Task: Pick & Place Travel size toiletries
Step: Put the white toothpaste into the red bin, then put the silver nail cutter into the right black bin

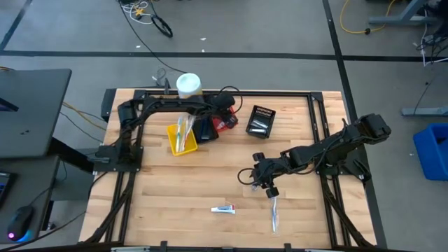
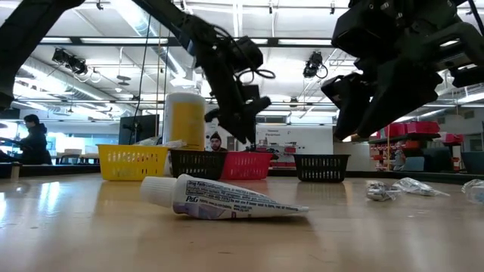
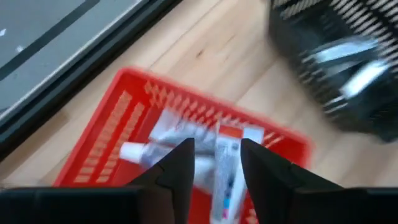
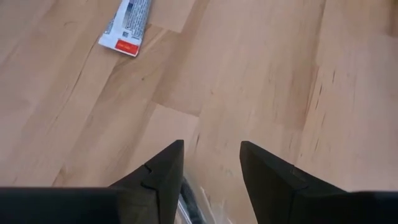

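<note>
On the wooden surface (image 1: 175, 189), the left tool (image 1: 225, 120) hovers at upper centre of the overhead frame above the red basket (image 3: 106, 143), its fingers parted around a white tube (image 3: 225, 168) with red and blue marks; other tubes lie in the basket. The right tool (image 1: 269, 189) hangs right of centre, fingers open and empty, above a small clear-wrapped item, with a toothbrush (image 1: 274, 213) off to the lower right. Another white tube (image 1: 224, 208) lies apart to its lower left. Black baskets flank the red one, with the yellow basket beyond the left black one.
</note>
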Controlling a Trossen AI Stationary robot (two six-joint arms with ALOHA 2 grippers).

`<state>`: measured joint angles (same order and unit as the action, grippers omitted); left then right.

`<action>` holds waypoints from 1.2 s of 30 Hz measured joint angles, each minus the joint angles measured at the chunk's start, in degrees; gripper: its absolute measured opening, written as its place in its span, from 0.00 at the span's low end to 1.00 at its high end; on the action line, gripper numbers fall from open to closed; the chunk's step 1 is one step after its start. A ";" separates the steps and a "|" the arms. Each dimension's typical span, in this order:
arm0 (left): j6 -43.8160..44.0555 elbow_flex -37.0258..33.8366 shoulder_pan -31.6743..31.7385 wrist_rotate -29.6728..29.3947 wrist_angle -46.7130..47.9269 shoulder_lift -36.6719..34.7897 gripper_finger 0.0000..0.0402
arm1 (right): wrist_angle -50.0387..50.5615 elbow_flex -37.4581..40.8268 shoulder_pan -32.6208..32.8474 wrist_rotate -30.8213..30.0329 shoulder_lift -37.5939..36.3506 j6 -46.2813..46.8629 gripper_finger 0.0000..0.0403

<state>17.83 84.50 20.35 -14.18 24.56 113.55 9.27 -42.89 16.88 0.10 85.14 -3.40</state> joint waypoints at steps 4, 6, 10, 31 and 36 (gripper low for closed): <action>-0.93 3.25 -1.66 0.52 6.98 -3.22 0.37 | 1.40 0.02 0.00 0.04 0.00 2.04 0.41; -0.73 3.40 -3.11 0.38 9.14 -5.75 0.37 | 2.14 0.04 0.04 0.17 0.00 3.45 0.42; 0.18 3.28 -6.40 0.14 14.02 -11.78 0.36 | 4.57 0.04 0.82 0.02 0.00 4.49 0.45; 2.10 -25.02 -26.26 -6.91 0.59 -35.79 0.35 | 20.16 0.00 5.79 -5.58 -17.58 11.52 0.47; 0.07 -35.04 -29.25 -6.37 -15.46 -36.39 0.35 | 17.85 0.07 5.49 -5.58 -15.02 9.42 0.47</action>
<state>17.90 49.46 -8.91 -20.54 9.11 77.17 27.13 -42.83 22.38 -5.48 70.12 6.02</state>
